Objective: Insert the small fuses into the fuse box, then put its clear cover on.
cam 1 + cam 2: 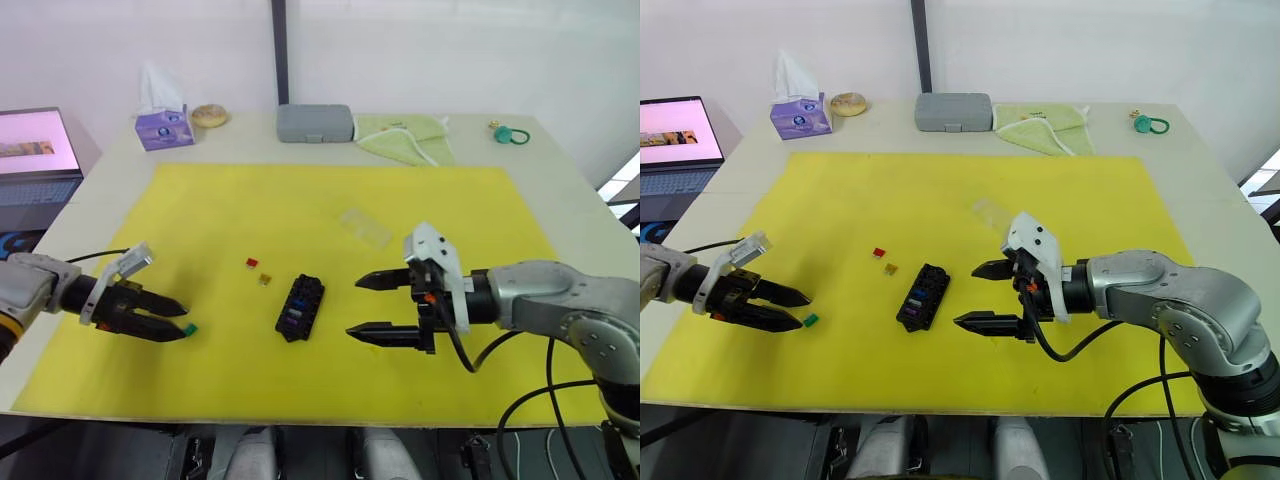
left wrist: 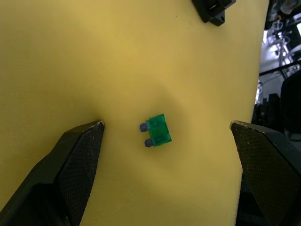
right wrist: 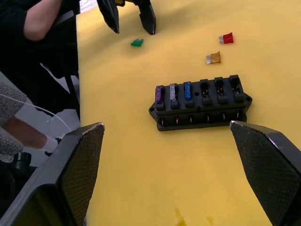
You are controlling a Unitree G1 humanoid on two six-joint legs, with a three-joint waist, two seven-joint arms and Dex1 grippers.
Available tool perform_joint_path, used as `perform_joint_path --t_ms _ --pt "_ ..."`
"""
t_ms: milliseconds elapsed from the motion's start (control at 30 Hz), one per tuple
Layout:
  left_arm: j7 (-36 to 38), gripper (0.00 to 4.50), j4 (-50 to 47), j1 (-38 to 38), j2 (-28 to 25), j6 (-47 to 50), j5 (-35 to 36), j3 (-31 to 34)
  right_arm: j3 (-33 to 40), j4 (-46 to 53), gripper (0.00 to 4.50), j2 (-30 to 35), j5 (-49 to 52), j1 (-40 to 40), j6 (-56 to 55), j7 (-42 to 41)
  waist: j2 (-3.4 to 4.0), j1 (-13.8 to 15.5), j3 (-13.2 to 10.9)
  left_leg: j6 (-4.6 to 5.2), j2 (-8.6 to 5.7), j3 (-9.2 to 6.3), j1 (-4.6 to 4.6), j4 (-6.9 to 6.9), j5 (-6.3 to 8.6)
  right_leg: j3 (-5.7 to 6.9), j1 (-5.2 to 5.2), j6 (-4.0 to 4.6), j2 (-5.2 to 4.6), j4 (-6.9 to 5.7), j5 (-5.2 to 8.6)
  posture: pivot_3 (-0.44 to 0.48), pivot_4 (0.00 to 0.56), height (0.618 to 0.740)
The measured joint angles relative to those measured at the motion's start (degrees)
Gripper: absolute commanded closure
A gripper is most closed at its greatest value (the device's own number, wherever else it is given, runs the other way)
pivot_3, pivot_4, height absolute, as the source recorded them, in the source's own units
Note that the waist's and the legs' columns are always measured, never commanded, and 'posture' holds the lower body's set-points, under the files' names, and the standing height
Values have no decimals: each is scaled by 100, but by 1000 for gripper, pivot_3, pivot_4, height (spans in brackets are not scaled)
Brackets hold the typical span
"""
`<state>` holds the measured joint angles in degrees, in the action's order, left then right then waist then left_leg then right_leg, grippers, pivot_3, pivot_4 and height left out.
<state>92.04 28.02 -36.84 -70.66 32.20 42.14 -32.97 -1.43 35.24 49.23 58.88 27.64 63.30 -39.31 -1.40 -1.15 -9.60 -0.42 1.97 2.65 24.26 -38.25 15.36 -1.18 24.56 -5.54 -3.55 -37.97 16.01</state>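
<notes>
Fingers spread on both grippers, nothing gripped; green fuse is the likely next pick.

Head views: left gripper (image 1: pixel 178 320) low over the yellow mat (image 1: pixel 330 210), its tips just beside the green fuse (image 1: pixel 190 328); right gripper (image 1: pixel 372 305) parted wide, the fuse box (image 1: pixel 300 307) a little beyond its tips. Red fuse (image 1: pixel 252 263) and orange fuse (image 1: pixel 265 279) lie loose between the two grippers, nearer the box; clear cover (image 1: pixel 364 228) lies farther up the mat, past the right gripper.
Left wrist view: green fuse flat on the mat, between the fingers (image 2: pixel 70 160), touching neither.
Right wrist view: box holds purple, grey and blue-teal fuses side by side; three slots empty.
Judgement: insertion about half done. Next move calls for lowering and closing squarely on the green fuse, which is thin, flat and liable to slip.
</notes>
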Motion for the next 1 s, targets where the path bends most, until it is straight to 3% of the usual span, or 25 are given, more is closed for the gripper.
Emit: perform_joint_path --t_ms 67,167,367,400,433,1000 --pt "-9 26 -96 131 -48 37 122 14 -2 0 0 -40 -3 0 0 24 0 -2 0 0 0 0 0 0 0 -1 0 -1 0 0 0 0 150 737" --pt "-27 777 -235 293 -86 160 247 61 -4 -1 0 -72 -12 1 0 67 1 4 0 0 0 2 0 0 0 -2 0 -1 -1 0 1 0 150 737" --pt "-27 3837 -187 577 224 566 315 229 -5 -22 0 -108 -74 15 -1 131 1 35 0 0 -3 4 0 -2 0 -3 0 -1 -1 -1 1 0 150 737" --pt "-26 4293 -157 598 283 608 298 244 -5 -32 0 -114 -91 15 -1 141 0 37 1 0 -3 3 1 -3 0 -2 0 -1 -1 -1 1 0 150 737" --pt "-16 4478 -154 642 332 631 283 272 -5 -39 0 -123 -124 15 -1 153 0 37 1 0 -3 4 1 -3 0 -3 0 -1 -1 0 1 0 150 737" --pt "32 4478 -218 1191 719 865 -232 1463 -11 -102 0 -150 -350 -10 -8 171 0 26 1 0 -1 0 -3 -3 0 -2 -1 -1 1 -8 1 0 150 737"
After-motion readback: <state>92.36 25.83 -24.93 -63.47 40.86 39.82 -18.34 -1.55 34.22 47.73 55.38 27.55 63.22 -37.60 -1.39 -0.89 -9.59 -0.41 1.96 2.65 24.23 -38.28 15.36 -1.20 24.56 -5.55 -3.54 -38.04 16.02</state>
